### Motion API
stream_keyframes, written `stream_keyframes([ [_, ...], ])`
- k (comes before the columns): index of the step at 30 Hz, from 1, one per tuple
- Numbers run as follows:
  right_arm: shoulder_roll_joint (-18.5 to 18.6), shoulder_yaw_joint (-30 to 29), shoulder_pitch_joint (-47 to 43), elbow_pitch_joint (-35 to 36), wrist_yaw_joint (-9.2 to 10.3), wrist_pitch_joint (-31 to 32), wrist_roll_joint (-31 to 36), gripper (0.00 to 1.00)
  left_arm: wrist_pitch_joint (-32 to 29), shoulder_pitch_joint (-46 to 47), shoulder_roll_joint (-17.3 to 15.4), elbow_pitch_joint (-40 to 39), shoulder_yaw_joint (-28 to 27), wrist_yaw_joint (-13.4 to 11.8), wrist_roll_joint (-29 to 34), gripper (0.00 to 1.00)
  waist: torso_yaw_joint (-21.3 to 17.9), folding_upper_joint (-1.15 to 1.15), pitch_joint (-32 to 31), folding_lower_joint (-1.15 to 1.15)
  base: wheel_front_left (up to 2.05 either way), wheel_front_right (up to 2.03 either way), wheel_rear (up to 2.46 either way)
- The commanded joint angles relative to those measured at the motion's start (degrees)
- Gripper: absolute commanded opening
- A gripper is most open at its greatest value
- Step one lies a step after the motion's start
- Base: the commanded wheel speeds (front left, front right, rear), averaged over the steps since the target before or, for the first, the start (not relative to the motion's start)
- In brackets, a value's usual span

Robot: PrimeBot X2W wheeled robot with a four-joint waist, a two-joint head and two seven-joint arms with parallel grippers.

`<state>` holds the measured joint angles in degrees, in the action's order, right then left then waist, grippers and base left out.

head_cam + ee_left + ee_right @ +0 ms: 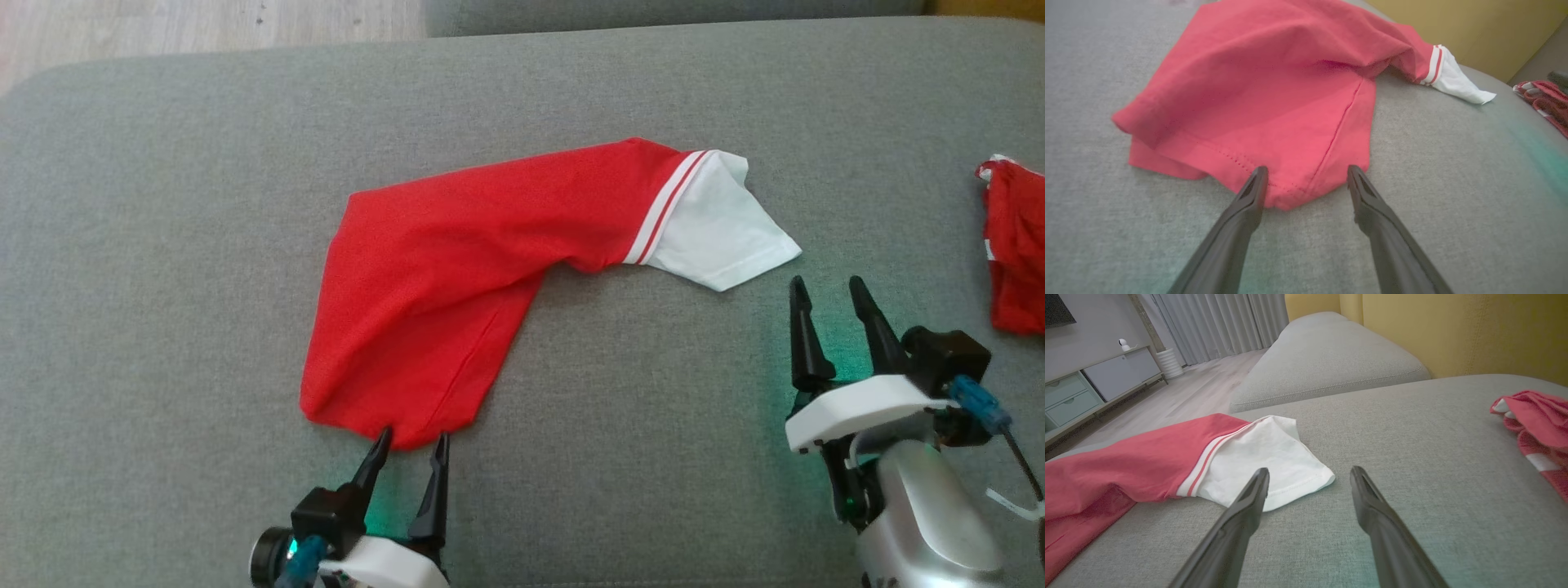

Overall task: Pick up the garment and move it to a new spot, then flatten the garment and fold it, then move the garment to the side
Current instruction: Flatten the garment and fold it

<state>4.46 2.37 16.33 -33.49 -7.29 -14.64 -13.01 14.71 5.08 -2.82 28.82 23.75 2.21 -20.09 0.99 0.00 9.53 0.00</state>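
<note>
A red garment (457, 269) with a white sleeve and red-and-white striped band lies folded lengthwise and bent on the grey cushion (163, 245). Its red hem (1274, 163) faces me, and the white sleeve (1265, 457) points right. My left gripper (412, 449) is open, its fingertips at the garment's near hem corner with nothing held. My right gripper (829, 298) is open and empty, a short way below and right of the white sleeve's tip. In the right wrist view my right gripper (1309, 473) has its left fingertip over the sleeve's edge.
A second red garment (1016, 253) with white trim lies bunched at the cushion's right edge. Another grey cushion (1327, 355) and a yellow backrest (1453, 330) stand beyond. Wooden floor (204, 24) lies past the far edge.
</note>
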Motion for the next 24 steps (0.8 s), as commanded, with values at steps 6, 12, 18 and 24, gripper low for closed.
stream_keyframes([
  [6, -0.6, 1.5, 1.2, 1.5, -0.2, -0.4, 0.2, 1.0, 0.3, 3.6, -0.1, 2.9, -1.4, -0.9, 0.2, 0.18, -0.5, 0.0, 0.4, 0.0, 0.0, 0.0, 0.0],
  [12, -0.8, 0.1, 0.5, 1.3, -0.2, -0.4, 0.1, 1.0, 0.3, 4.1, -0.1, -2.1, -4.2, -1.1, 1.5, 0.0, 0.8, 0.0, -0.6, 0.0, 0.0, 0.0, 0.0],
  [18, -1.2, -0.5, -0.7, 1.0, -0.2, -0.4, -0.7, 1.0, 0.3, 2.3, -0.1, -11.3, -10.0, -1.2, 4.1, 0.0, 2.8, 0.0, -3.2, 0.0, 0.0, 0.0, 0.0],
  [24, -1.5, 0.9, -1.3, 0.9, -0.2, -0.4, -1.6, 1.0, 0.3, 0.8, -0.7, -12.0, -16.1, 0.9, 8.5, 1.0, 2.8, 0.0, -5.3, 0.0, 0.0, 0.0, 0.0],
])
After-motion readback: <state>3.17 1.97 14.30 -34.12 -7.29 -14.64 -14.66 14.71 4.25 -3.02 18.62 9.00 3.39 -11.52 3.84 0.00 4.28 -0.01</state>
